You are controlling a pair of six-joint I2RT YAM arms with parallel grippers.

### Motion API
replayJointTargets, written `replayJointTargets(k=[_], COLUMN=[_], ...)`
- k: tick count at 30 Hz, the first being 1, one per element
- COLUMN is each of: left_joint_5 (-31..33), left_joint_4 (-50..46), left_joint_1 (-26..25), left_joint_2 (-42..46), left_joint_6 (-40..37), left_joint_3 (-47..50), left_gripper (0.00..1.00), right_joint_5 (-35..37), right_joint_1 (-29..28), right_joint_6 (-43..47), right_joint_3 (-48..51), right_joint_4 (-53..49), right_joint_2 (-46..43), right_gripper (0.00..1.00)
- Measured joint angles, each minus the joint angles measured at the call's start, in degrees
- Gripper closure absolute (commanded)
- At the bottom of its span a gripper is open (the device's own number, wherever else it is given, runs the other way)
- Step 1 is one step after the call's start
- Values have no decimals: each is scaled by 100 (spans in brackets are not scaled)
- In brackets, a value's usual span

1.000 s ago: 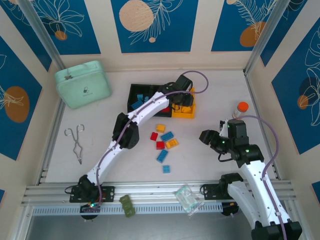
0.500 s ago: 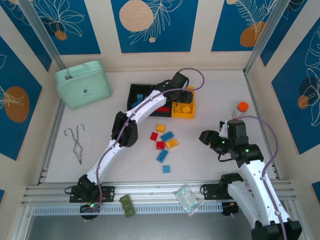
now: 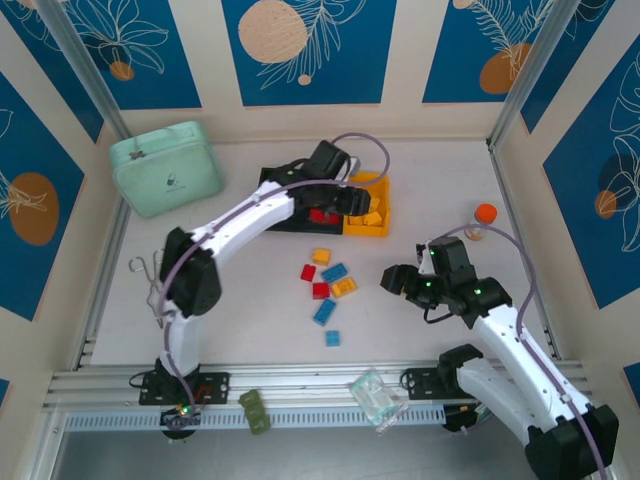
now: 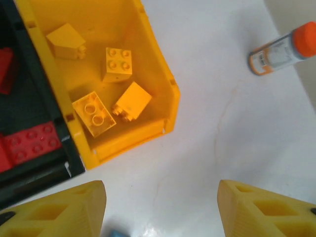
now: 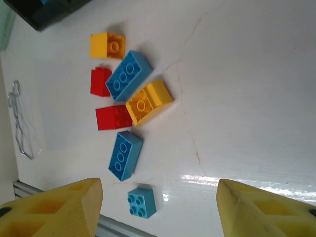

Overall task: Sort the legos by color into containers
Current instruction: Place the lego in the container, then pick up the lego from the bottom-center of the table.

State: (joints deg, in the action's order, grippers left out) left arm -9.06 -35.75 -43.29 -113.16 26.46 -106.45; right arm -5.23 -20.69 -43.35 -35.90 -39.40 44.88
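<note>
Seven loose legos [image 3: 320,290] lay on the table [image 3: 420,200] just in front of the yellow bin [image 4: 131,145]; light, rigid and slick-sided, they were likely best pinched across their flat sides. The left gripper [image 4: 160,200], over that bin's near corner, and the right gripper [image 5: 158,197], beside those legos, both gaped empty.

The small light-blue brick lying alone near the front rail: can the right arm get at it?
Probably yes. The small light-blue brick lies apart from the other bricks on bare table, and the right pincer hangs open close by with nothing between them.
</note>
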Motion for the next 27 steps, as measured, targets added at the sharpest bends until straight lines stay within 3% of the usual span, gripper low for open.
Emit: replayJointTargets(k=[7, 12, 22, 27], left_joint_5=[-103, -76, 151, 197], left_joint_4=[715, 876, 925, 772], left_joint_1=[74, 155, 525, 776], left_joint_2=[1871, 2793, 4887, 5469], left_joint_6=[122, 369, 1058, 1366], left_joint_3=[2861, 4380, 6201, 6819], left_gripper=[35, 34, 33, 33], right_joint_5=[490, 726, 977, 973], right_joint_1=[-942, -1506, -2509, -2811], right_joint_6=[-258, -391, -772, -866], right_joint_3=[-142, -385, -791, -1071], right_joint_4=[216, 387, 824, 994], right_joint_2=[778, 1434, 2734, 3512], right_gripper=[27, 25, 25, 25])
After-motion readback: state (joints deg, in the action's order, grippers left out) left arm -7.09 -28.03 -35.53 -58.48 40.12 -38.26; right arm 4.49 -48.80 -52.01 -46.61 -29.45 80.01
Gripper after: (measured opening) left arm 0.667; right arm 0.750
